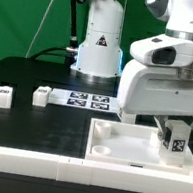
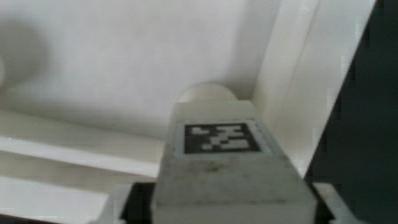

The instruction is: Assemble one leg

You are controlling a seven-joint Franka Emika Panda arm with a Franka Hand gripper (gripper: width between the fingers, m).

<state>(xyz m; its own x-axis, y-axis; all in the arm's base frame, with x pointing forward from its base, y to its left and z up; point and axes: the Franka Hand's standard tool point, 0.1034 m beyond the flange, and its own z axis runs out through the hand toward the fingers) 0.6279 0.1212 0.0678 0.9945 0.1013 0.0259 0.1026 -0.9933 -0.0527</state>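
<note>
One leg [image 1: 176,139] sits clenched in my jaws by its flat sides over the tray [image 1: 126,150] (light, stiff, smooth plastic, I judge), tag facing out.

A small white leg [image 1: 175,138] [image 2: 221,150] with a black-and-white tag stands upright over the near right part of the tray; two more legs [image 1: 4,94] [image 1: 41,96] lie on the table at the exterior view's left

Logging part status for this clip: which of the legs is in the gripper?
The leg over the tray-like piece, clamped in the gripper. The two other legs sit loose on the table.
</note>
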